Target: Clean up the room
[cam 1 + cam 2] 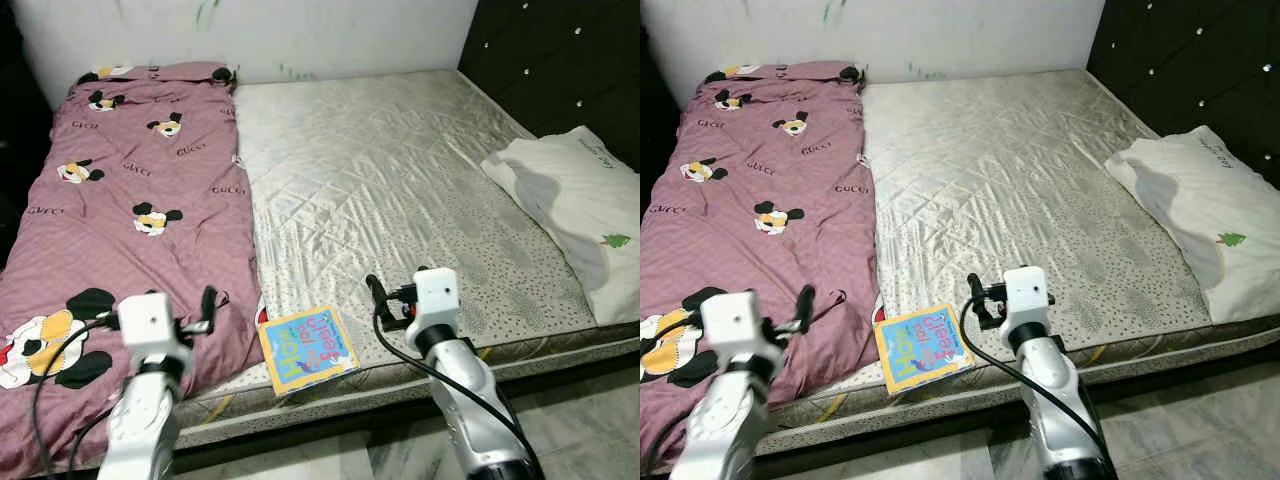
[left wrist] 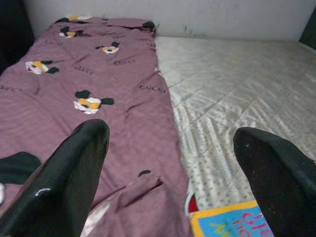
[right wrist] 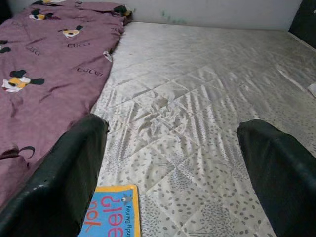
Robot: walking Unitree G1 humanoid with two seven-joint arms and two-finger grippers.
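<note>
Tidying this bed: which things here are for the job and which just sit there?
For the job:
- book at the mattress's near edge, between the claws
- purple blanket spread over the robot's left side
- left claw and right claw, both open

Just there:
- mattress
- white pillow
- headboard

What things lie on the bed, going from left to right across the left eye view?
Purple cartoon-print sheet → blue and yellow book → white pillow.
</note>
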